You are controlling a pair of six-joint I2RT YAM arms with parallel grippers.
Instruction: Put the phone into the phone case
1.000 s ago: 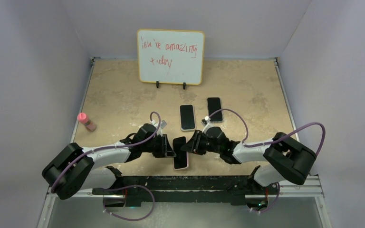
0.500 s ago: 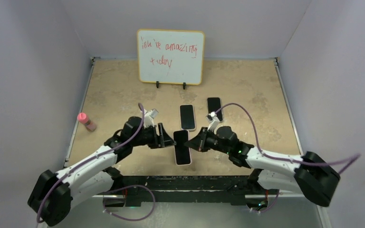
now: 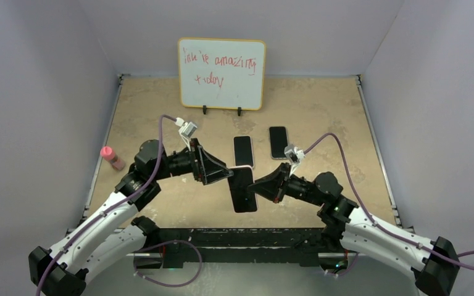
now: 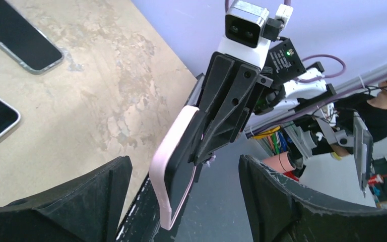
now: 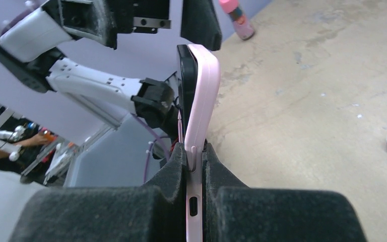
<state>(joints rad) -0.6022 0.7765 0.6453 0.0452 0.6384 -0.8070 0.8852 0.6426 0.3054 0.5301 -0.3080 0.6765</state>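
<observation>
A black phone sits in a pink phone case, held roughly level, screen up, in the air above the table's near middle. My right gripper is shut on the middle of the case's right long side; in the right wrist view its pads press both sides of the pink case near a small slot, with the phone's black edge beside it. My left gripper is open, one finger on each side of the case's free edge, neither touching it. From above, the left gripper is at the phone's upper left.
Two more dark phones lie flat on the tan table just beyond the held one. A whiteboard with red writing stands at the back. A pink-capped bottle stands near the left wall.
My left gripper has opened and let go of the cased phone. The right gripper has shut on it, and both arms have stretched farther out, lifting the phone off the table.
</observation>
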